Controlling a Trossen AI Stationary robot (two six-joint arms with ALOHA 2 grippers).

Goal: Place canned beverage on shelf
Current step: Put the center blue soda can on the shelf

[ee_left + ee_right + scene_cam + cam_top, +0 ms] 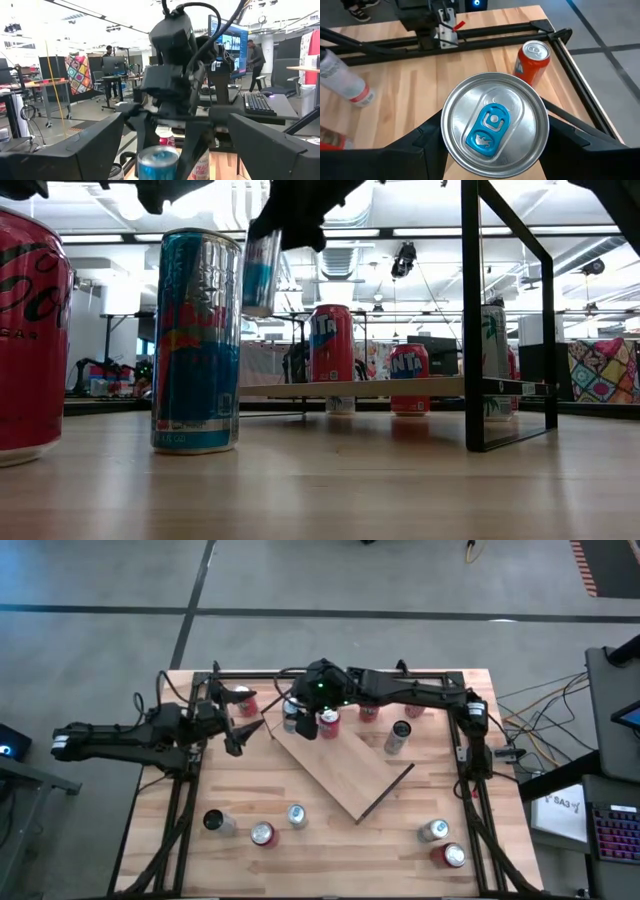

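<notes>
A blue-tabbed can (494, 124) is gripped by the right hand (292, 718) above the shelf (345, 772); the left hand (240, 730), beside it, is held open.

- Held can (494, 124): silver top, blue tab.
- Shelf (345, 775): pale wood, dark rim.
- Near-left tall can (197, 340): blue and silver.
- Cans on the shelf (331, 358): red.
- Arms (120, 740): black.
</notes>
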